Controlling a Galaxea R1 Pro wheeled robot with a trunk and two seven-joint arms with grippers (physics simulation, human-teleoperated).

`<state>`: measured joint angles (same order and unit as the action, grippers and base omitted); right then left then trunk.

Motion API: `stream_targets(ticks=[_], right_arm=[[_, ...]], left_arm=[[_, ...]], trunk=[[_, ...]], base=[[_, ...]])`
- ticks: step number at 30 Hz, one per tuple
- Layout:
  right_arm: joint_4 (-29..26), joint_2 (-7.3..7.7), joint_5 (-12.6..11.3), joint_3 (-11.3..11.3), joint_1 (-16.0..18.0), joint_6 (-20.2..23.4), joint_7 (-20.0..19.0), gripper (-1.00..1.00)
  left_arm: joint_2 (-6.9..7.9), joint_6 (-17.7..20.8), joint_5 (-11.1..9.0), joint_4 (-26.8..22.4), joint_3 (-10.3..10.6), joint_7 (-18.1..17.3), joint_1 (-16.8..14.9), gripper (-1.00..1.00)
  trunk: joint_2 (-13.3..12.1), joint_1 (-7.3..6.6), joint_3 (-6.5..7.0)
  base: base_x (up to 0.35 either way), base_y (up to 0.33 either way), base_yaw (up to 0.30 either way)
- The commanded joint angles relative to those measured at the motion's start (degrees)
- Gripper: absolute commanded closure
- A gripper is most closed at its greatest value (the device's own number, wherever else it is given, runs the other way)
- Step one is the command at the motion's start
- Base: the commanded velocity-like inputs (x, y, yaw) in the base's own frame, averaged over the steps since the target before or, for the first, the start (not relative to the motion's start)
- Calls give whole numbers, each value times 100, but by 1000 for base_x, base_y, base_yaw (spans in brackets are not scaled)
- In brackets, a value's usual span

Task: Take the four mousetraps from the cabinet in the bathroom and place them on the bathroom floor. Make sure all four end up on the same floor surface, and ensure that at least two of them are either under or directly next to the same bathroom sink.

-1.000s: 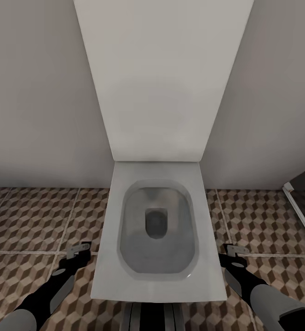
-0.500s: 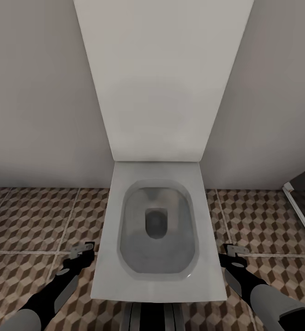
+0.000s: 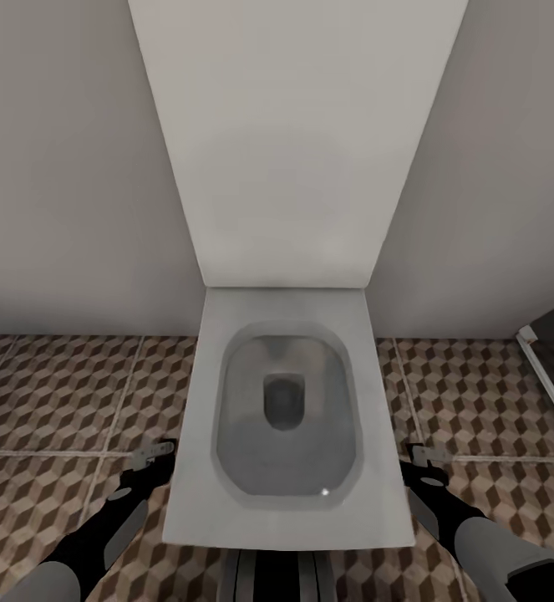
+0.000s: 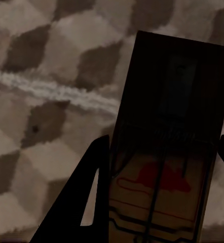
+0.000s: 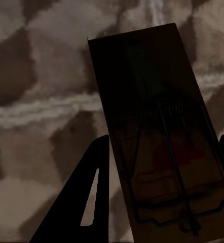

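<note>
White toilet [image 3: 285,401] dead ahead in the head view, lid up, bowl holding grey water. Both grippers low over the bathroom floor [image 3: 51,393], either side of it. Left gripper [image 4: 160,167] clamped on a mousetrap [image 4: 165,152]; right gripper [image 5: 165,167] likewise gripping a second mousetrap [image 5: 160,147], seemingly tilted, dim.

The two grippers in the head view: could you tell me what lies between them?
In the head view, the white toilet sits between the left gripper and the right gripper, its open bowl filling the gap above the cube-patterned bathroom floor.
</note>
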<state>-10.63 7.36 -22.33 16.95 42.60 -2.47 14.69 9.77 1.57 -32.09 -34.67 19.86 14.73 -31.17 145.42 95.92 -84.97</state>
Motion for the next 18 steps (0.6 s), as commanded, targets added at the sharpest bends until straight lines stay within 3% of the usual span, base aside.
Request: stream_targets(ticks=[1,10,18], right_arm=[[0,2,-70,45,2,-26,8,100],[0,2,-63,45,2,-26,7,100],[0,2,-61,45,2,-26,7,100]], left_arm=[[9,20,-25,-17,53,77,-3,100],[15,9,-24,-22,61,74,-3,100],[9,-13,-18,-21,62,80,-3,100]], trunk=[[3,1,-26],[15,24,-226],[15,24,-226]], base=[[0,0,0],[0,0,0],[0,0,0]])
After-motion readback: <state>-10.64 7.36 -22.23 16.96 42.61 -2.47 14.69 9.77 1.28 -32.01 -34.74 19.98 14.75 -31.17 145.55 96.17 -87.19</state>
